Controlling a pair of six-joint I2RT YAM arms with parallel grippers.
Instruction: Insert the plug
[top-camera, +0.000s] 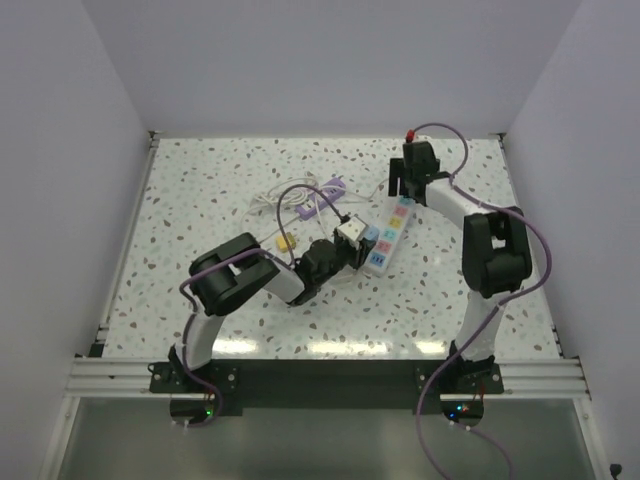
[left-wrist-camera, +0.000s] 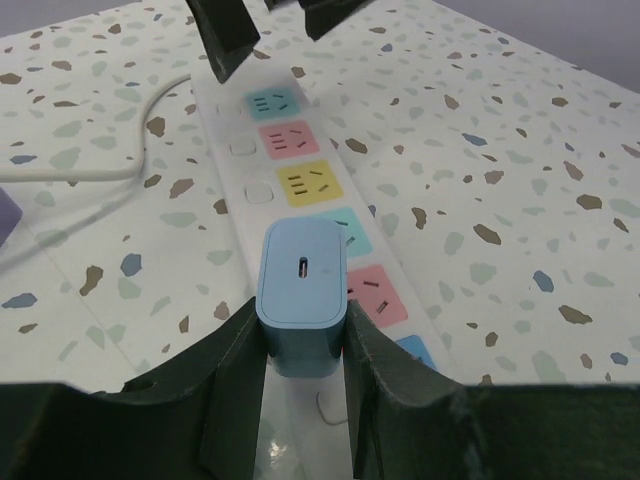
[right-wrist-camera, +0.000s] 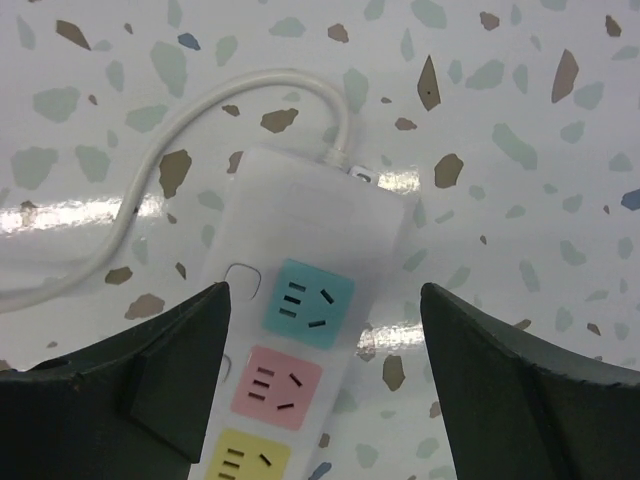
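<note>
- The left pincer (left-wrist-camera: 305, 322) is clamped on the plug (left-wrist-camera: 302, 275), a blue block pinched by its flat sides between both fingers. The face with the small slot looks back at my wrist cam, so I take it the prongs point away, down at the bench (left-wrist-camera: 520, 170).
- The power strip (left-wrist-camera: 232, 165) lies right under and ahead of the left pincer. Its long axis runs straight away from that pincer, out to the right pincer (right-wrist-camera: 325, 300) at the cord end.
- The plug hides part of the nearer teal socket (left-wrist-camera: 352, 232). The nearer pink socket (left-wrist-camera: 377, 290) shows just to its right, and the yellow socket (left-wrist-camera: 308, 183) is the next one ahead.
- I can't tell from the wrist view whether the prongs touch the strip or hover above it. In the top view the plug body sits slightly off the socket row, toward the left arm. My read: not seated yet.
- The right pincer is wide, fingers straddling the strip's cord end with a gap on each side. The cord (right-wrist-camera: 200, 120) leaves ahead of it.
- The left arm is the one that counts: it has the plug and is on top of the target. The right looks placed to brace the strip.
- Next move, as I judge it: nudge the left pincer slightly to its right to centre on the teal socket, square the plug to the strip's axis, then press straight down.
- Risk: the strip is unbraced and could skate on the bench under the push.
</note>
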